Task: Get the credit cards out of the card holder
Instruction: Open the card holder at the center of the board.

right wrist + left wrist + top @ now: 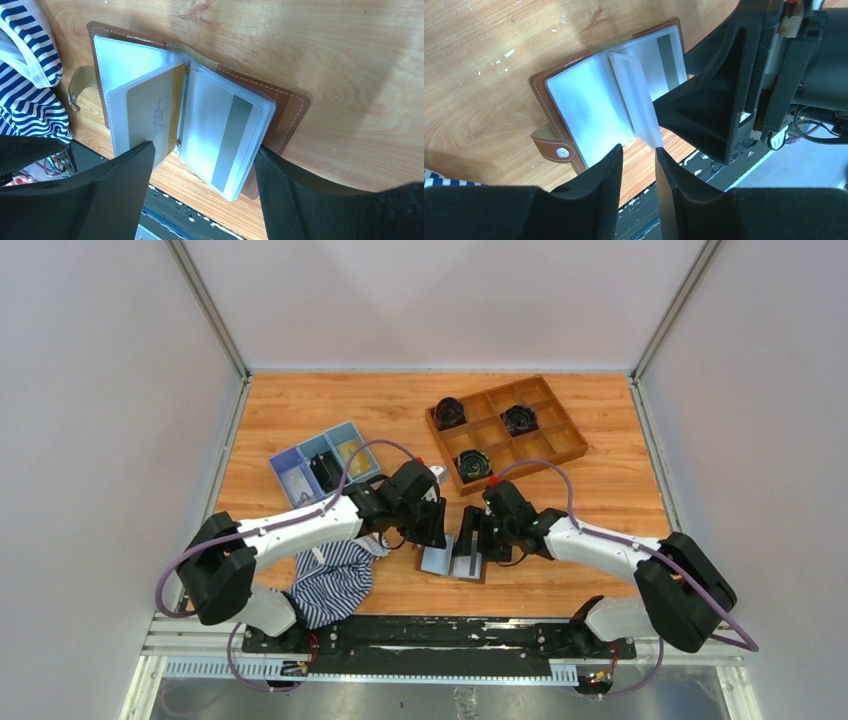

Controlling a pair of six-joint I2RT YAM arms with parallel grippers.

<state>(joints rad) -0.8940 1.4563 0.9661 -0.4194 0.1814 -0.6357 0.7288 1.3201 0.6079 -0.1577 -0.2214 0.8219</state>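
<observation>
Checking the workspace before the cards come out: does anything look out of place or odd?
Yes: a striped cloth lies crumpled beside the left arm's base, hanging over the table's near edge, close to the open card holder. One clear sleeve of the holder stands up rather than lying flat.

Count taken, both claws over the work.

- My claws: two, left claw (pixel 639 150) and right claw (pixel 202 150).
- One brown folding card holder with clear sleeves (pixel 287 107), lying open beneath them.
- Cards showing in it: two, one by each finger of my right claw. One is a pale gold card marked VIP (pixel 150 112), the other a card with a grey stripe (pixel 230 135). I cannot tell whether more lie behind them.
- Beyond my right claw: one brown wooden grid tray (pixel 553 435) holding three black round items (pixel 519 420).
- Beyond my left claw: one light-blue plastic tray (pixel 302 445) with three compartments.
- Behind my left claw: one blue-and-white striped cloth (pixel 335 580).
</observation>
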